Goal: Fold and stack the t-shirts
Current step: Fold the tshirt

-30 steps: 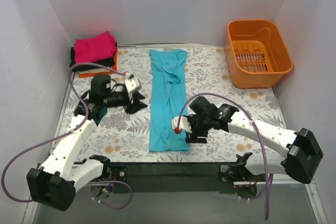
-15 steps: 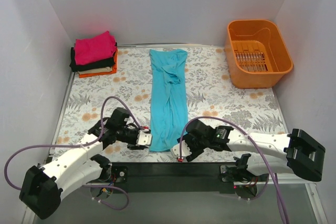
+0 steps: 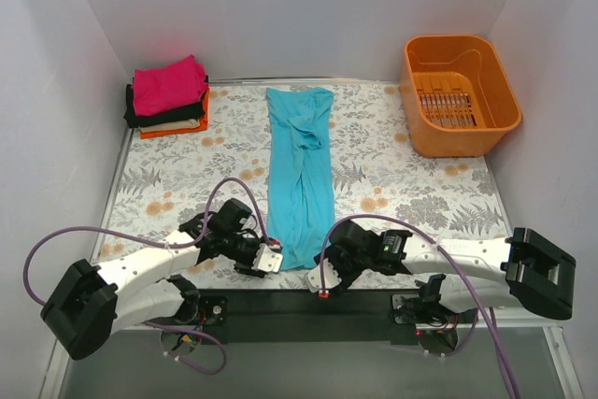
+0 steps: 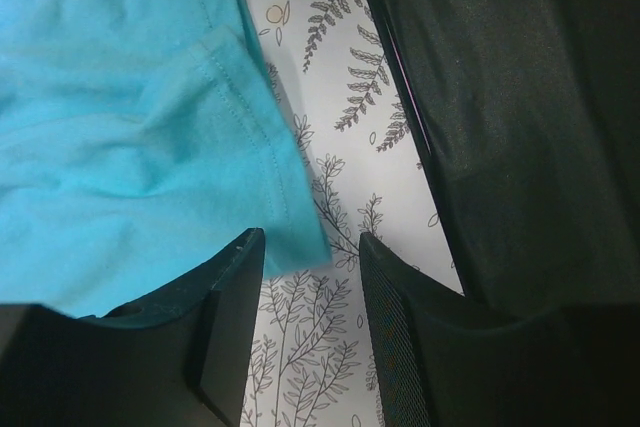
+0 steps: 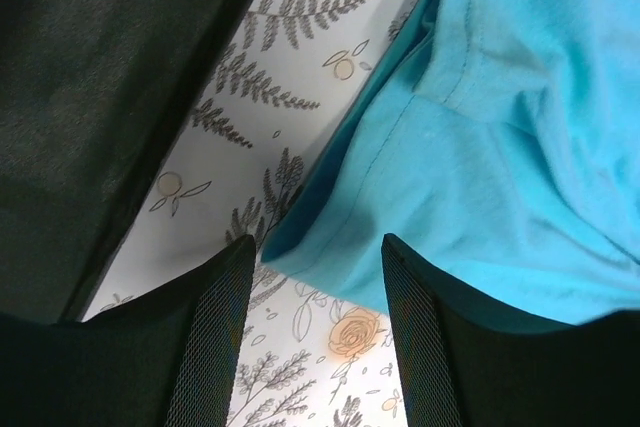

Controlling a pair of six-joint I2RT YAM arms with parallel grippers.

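at the back left of the table [image 3: 411,184] sits a folded stack of t-shirts [image 3: 168,98], magenta on top. the left gripper [image 4: 308,247] is low at the near-left hem corner of the teal t-shirt [image 3: 301,175], jaws spread with the corner between them, nothing pinched. the shirt lies as a long narrow strip down the middle. the right gripper [image 5: 318,247] straddles the near-right corner, likewise unclenched. the orange basket [image 3: 458,91] stands back right.

Light is bright and even, probably from overhead, with soft shadows. In my left wrist view, my black mesh-padded fingers [image 4: 225,337] loom dim and soft-edged; the teal cloth t-shirt [image 4: 120,127] looks sharp.
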